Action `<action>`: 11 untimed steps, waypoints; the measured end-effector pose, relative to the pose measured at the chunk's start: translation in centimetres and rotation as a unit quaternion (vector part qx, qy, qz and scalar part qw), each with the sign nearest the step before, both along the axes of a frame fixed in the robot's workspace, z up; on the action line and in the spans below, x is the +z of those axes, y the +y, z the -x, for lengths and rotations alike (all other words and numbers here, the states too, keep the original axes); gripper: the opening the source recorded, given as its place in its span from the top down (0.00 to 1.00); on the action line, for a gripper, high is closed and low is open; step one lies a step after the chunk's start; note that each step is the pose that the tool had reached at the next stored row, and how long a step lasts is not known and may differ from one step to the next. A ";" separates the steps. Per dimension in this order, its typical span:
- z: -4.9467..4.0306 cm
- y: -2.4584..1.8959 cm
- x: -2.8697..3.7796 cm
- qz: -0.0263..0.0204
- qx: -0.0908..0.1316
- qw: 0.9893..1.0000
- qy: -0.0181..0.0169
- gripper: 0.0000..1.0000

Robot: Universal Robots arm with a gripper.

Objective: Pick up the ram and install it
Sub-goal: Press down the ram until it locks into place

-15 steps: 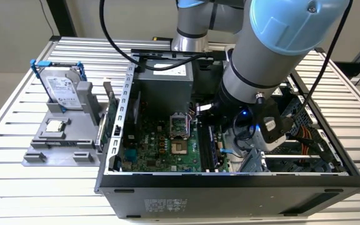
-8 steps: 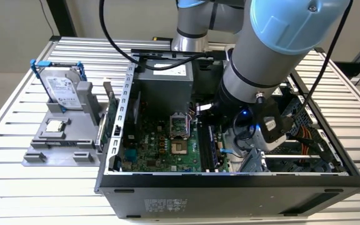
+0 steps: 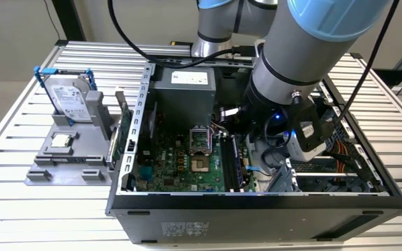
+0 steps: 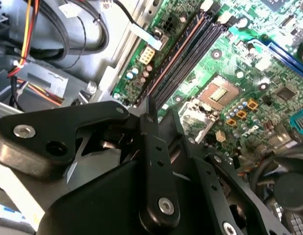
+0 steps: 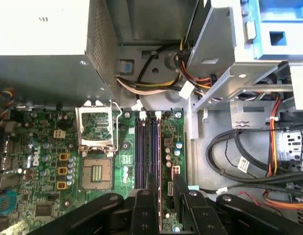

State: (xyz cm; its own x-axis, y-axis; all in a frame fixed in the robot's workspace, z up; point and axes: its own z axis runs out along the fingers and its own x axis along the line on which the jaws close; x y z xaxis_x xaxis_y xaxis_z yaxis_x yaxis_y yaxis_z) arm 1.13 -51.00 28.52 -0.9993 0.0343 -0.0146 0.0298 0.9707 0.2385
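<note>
Closest in: black linkage of the claw (image 5: 164, 180), sitting low over the memory slots in both wrist views. It's open, not gripping anything; its tip lines up w/ one thin strip in the slot row.

That strip is the ram (image 5: 160, 147): seen edge-on, brownish-green, standing upright along the slot furthest from the CPU socket (image 5: 96, 171), running from directly under the claw tip away toward the back wall of the case (image 3: 257, 214). Contact btwn claw and ram not clear.

Beside it, on the socket side, two dark empty-looking slots (image 5: 140, 152), parallel. Beyond them the socket w/ its metal frame flipped up, all on the green motherboard (image 5: 53, 161). Past the far end of the slots, the grey perforated power supply (image 5: 43, 49) w/ a bundle of wires coming out. On the claw's other side, off the board, black cables (image 5: 230, 152) loop across the bare case floor.

Exterior view: arm (image 3: 305, 47) reaches down into the open case. Well away from the claw, outside the case, a hard drive (image 3: 69, 99) stands upright in a grey holder (image 3: 65, 167) on the slatted counter (image 3: 19, 209).
</note>
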 end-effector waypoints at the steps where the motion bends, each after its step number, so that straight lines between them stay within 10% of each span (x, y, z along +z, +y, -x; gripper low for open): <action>1: 0.00 0.00 0.00 0.000 0.000 1.000 0.000 0.00; 5: 0.01 0.00 0.01 0.000 0.000 1.000 0.000 0.00; 6: 0.01 0.00 0.01 0.000 0.000 1.000 0.000 1.00; 11: 0.00 0.00 0.01 0.000 0.000 1.000 0.000 1.00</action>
